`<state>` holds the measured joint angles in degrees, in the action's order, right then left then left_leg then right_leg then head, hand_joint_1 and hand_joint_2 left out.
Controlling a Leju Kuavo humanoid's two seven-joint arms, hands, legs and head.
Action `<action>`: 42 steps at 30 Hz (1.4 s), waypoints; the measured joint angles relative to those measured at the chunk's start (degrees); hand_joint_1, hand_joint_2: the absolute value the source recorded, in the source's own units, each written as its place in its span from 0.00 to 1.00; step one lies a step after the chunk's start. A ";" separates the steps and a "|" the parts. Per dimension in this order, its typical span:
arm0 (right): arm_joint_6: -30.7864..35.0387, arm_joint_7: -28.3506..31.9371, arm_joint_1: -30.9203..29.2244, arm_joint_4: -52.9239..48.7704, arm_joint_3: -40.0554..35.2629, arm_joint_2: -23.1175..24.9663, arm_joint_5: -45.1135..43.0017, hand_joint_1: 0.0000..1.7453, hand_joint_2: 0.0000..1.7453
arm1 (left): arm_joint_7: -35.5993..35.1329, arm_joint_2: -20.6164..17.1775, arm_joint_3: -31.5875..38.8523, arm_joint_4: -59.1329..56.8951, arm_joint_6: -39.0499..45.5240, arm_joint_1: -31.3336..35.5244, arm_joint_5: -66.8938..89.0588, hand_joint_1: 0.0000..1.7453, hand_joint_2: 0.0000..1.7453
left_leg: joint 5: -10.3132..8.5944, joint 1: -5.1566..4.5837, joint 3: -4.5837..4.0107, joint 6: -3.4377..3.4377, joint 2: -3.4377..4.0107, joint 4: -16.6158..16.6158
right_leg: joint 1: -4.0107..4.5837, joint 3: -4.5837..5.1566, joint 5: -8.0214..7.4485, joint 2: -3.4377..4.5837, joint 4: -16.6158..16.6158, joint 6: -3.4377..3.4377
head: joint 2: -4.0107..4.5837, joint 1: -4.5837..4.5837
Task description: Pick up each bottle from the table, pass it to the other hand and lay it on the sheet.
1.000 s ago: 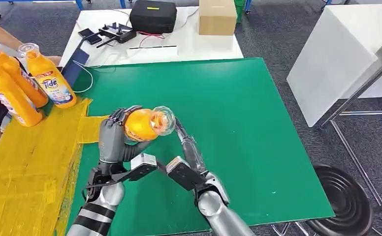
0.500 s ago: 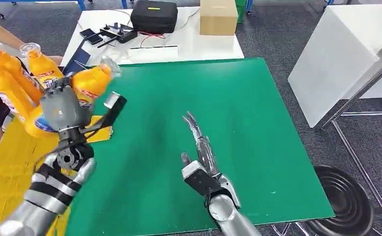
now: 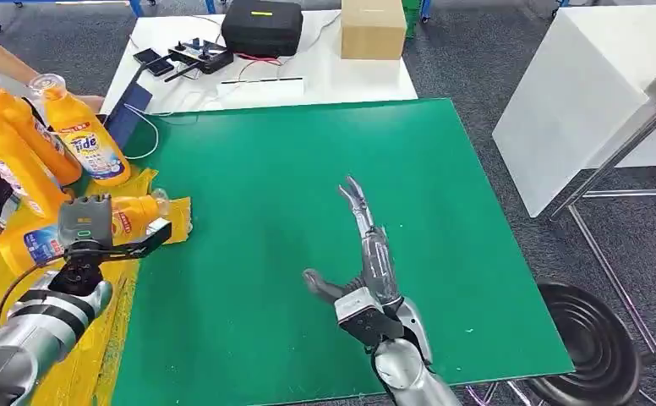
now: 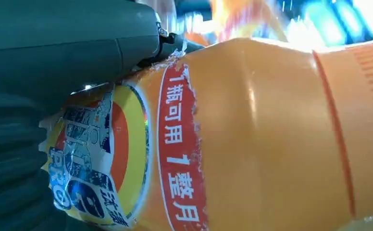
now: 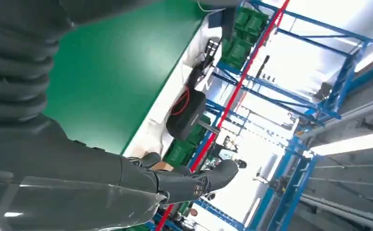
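Observation:
My left hand (image 3: 88, 227) grips an orange detergent bottle (image 3: 130, 216) and holds it on its side low over the yellow sheet (image 3: 46, 338) at the table's left. Up close in the left wrist view, the bottle's orange body and label (image 4: 252, 139) lie against my thumb (image 4: 69, 43). My right hand (image 3: 367, 254) is open above the green mat (image 3: 308, 169), fingers stretched out and holding nothing; the right wrist view shows its fingers (image 5: 184, 185) spread. Three more orange bottles (image 3: 75, 139) stand upright at the sheet's far left.
A person's arm (image 3: 3, 59) reaches in behind the upright bottles at the far left. Beyond the mat, a white table carries a black case (image 3: 263, 25), a cardboard box (image 3: 373, 27) and cables. A black stool (image 3: 595, 347) stands at the right.
One second ago both hands met at the bottle over the mat. My left hand has since carried it left and down onto the sheet area. My right hand has stayed open.

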<state>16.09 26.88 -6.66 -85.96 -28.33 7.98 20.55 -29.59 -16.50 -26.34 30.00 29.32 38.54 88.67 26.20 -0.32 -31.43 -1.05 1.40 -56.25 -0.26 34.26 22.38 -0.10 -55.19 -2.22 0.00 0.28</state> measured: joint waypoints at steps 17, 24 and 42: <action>-0.37 -0.11 -0.09 -0.42 0.28 0.11 -0.28 0.00 1.00 | 1.34 2.45 7.81 -8.03 -2.78 1.92 0.59 1.00 1.00 | -0.01 -0.01 0.06 0.00 -0.24 0.00 | -0.02 -0.09 0.00 -0.10 -0.01 0.00 | 0.00 0.02; 0.04 -0.15 -0.06 -0.42 0.28 0.11 -0.24 0.00 1.00 | 19.99 6.79 18.42 -7.58 7.01 -0.26 -7.08 1.00 1.00 | -0.01 -0.04 0.02 -0.01 -0.28 0.00 | -0.07 -0.09 0.00 -0.17 0.00 0.00 | 0.00 0.07; -0.57 -0.35 -0.06 -0.35 0.28 0.09 -0.09 0.00 1.00 | 25.57 11.34 27.65 -4.73 7.56 -1.45 -9.25 0.00 1.00 | -0.03 -0.10 0.10 -0.02 -0.31 0.00 | -0.15 -0.17 0.00 -0.23 -0.03 -0.01 | 0.00 0.00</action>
<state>15.52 26.53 -6.73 -86.31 -28.04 8.07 20.46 -4.02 -5.16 1.31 25.27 36.87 37.09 79.43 26.17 -0.42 -31.33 -1.06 1.09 -56.25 -0.41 34.09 22.38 -0.33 -55.22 -2.23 0.00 0.28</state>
